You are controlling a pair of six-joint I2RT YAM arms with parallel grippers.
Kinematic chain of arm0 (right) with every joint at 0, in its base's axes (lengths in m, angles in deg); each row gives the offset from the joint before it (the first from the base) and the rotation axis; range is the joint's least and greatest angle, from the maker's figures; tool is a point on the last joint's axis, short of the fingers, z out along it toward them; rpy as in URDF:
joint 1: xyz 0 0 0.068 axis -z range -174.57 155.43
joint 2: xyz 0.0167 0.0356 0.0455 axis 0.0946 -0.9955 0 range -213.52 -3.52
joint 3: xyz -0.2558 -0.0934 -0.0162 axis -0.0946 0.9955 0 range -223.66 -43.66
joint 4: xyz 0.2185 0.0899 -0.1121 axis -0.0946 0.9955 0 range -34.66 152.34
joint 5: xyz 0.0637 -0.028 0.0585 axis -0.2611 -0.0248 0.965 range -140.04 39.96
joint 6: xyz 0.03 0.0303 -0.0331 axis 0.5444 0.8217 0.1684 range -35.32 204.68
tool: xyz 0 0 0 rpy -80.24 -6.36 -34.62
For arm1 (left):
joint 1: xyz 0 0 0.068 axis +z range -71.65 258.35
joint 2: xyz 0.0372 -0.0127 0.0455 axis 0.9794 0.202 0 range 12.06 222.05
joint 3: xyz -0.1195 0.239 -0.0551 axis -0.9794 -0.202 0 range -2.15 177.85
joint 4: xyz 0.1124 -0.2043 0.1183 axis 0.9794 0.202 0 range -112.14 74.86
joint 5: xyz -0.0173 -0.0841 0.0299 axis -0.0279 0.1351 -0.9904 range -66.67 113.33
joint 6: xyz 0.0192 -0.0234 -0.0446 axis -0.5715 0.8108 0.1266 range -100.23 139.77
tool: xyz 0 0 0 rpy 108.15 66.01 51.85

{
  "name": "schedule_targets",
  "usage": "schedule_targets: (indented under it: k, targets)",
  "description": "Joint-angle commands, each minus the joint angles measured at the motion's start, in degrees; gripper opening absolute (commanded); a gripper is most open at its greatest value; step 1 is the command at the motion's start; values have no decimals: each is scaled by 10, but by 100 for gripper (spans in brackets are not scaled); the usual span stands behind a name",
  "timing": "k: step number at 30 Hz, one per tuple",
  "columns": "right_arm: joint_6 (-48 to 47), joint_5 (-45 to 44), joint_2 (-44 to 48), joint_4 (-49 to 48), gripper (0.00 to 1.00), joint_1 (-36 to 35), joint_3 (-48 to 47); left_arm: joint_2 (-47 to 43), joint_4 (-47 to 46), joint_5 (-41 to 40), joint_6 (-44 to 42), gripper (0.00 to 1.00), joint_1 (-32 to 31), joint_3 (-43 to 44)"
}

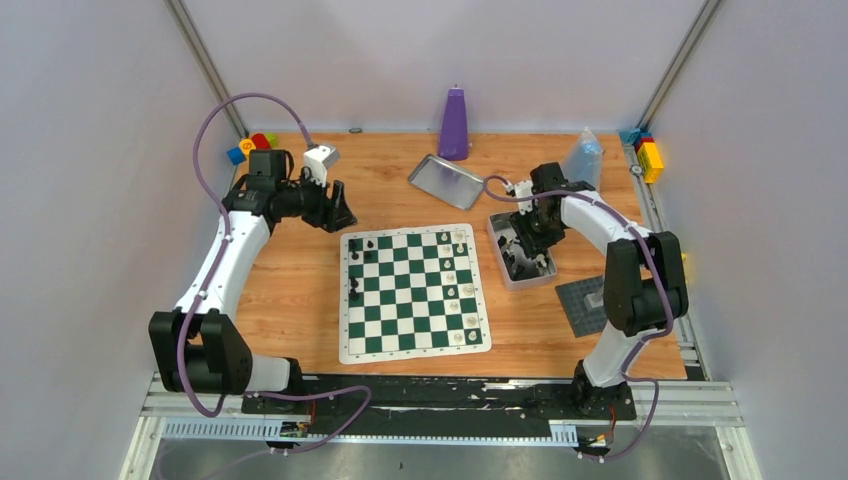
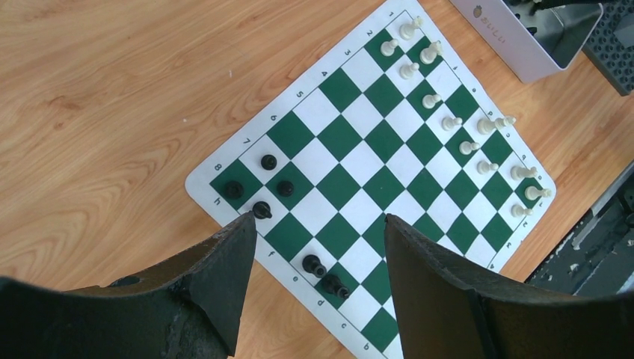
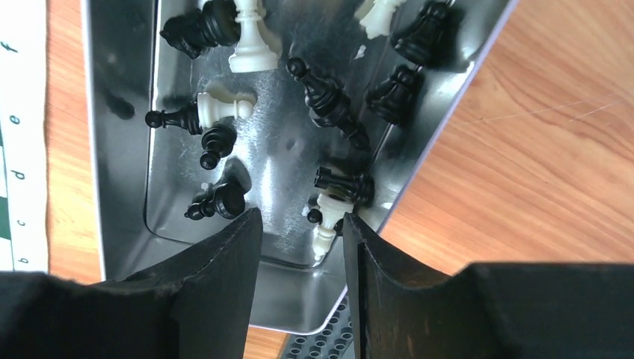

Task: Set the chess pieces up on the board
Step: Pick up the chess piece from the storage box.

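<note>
Right wrist: narrow, empty right gripper [image 3: 300, 217] over silver metal tin [image 3: 123, 112]; tangled black and cream plastic chess pieces [image 3: 340, 183] at one o'clock could cause double grabs.

board [image 2: 340, 138] border: digits 1–8, letters b–h

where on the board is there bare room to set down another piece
The middle of the board is bare, between the black pieces by its left edge and the white pieces down its right side. Its near-left corner is free too. Crowded: the right side and the tin under the right hand.
</note>
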Motion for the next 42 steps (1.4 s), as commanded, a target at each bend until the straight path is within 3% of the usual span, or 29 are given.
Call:
schedule_targets:
  k: [1, 21, 25, 33, 42]
  targets:
    - [-6, -52, -8, -9, 45, -16, 15, 7, -5, 22, -11, 72, 3, 13]
    - [20, -166, -59, -5, 43, -71, 33, 0, -5, 41, -19, 73, 3, 3]
    - [19, -160, -60, -5, 36, -71, 31, -1, -4, 41, -20, 73, 3, 3]
    - [17, -117, -29, 1, 12, -72, 4, 1, -3, 43, -21, 73, 3, 3]
    - [11, -64, 24, 1, 4, -68, -17, -2, -3, 46, -23, 74, 3, 1]
